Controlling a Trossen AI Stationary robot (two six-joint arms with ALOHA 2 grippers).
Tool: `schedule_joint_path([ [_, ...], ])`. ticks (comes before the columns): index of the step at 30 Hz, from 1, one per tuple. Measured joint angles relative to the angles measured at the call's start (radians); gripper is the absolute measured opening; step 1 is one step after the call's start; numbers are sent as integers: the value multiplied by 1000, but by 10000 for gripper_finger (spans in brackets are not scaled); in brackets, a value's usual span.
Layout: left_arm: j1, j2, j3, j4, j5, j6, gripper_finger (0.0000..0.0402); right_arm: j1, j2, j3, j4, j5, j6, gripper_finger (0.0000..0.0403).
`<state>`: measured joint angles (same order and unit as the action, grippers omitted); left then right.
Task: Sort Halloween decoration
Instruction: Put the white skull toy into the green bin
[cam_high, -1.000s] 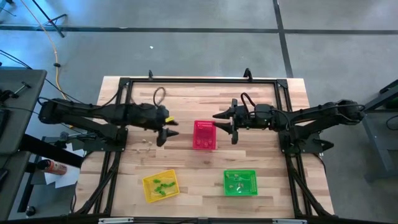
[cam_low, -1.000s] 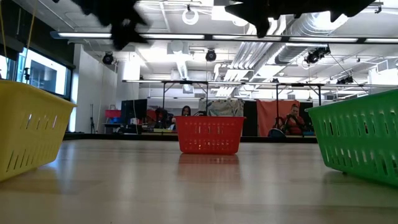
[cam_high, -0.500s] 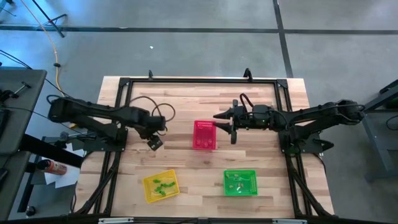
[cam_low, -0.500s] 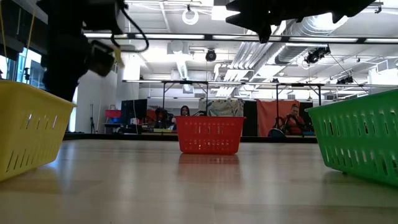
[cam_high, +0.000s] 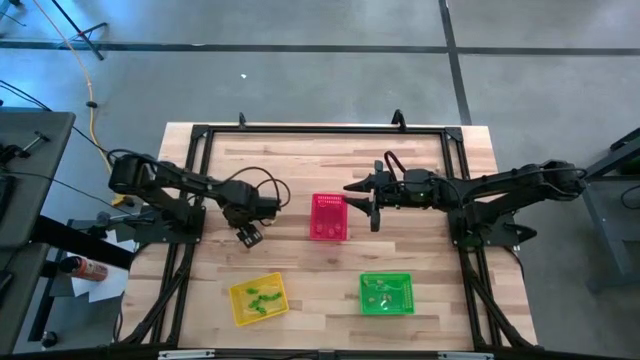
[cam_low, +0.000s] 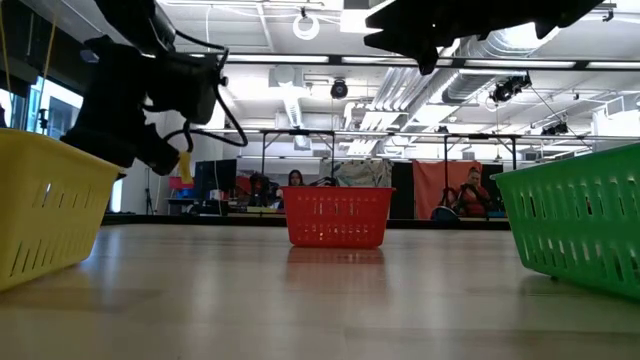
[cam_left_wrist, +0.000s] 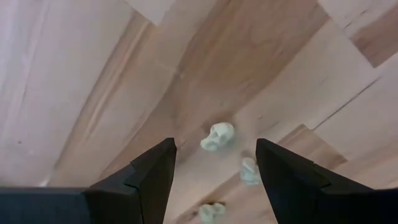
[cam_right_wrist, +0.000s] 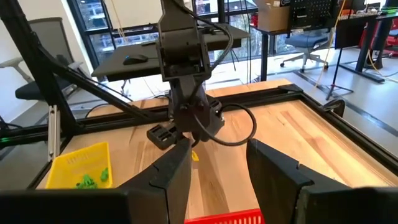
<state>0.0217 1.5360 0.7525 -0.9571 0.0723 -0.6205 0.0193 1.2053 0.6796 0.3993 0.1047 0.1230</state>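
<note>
Three pale skull-shaped trinkets of the Halloween decoration (cam_left_wrist: 217, 135) lie loose on the wood, one between my left gripper's fingers and two (cam_left_wrist: 250, 171) close by. My left gripper (cam_left_wrist: 214, 171) points down over them, open, touching none; the high view shows it (cam_high: 248, 235) left of the pink-red basket (cam_high: 329, 217). My right gripper (cam_high: 358, 203) hovers open and level just right of that basket, holding nothing. Green trinkets (cam_high: 260, 297) lie in the yellow basket (cam_high: 240, 308).
The green basket (cam_high: 386, 293) stands near the front edge at the right, with small pieces inside. A black frame (cam_high: 300, 130) runs around the table top. In the low view the yellow basket (cam_low: 50, 200) and green basket (cam_low: 580, 230) flank the red one (cam_low: 337, 216).
My left gripper has come down toward the table and tipped from roughly level to pointing down, ending a little nearer the left and near edges, over the pale trinkets. It has stayed open.
</note>
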Motion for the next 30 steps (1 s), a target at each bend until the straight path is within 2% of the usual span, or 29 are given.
schedule_joint_path([
  [17, 1, 20, -52, 75, -3, 61, 203, 0, 0, 0, 0, 0, 0, 150],
  [21, 1, 21, -54, 91, 1, 82, 164, 0, 0, 0, 0, 1, 0, 150],
  [30, 0, 21, -54, 107, 10, 101, 39, 0, 0, 0, 0, 1, 8, 150],
])
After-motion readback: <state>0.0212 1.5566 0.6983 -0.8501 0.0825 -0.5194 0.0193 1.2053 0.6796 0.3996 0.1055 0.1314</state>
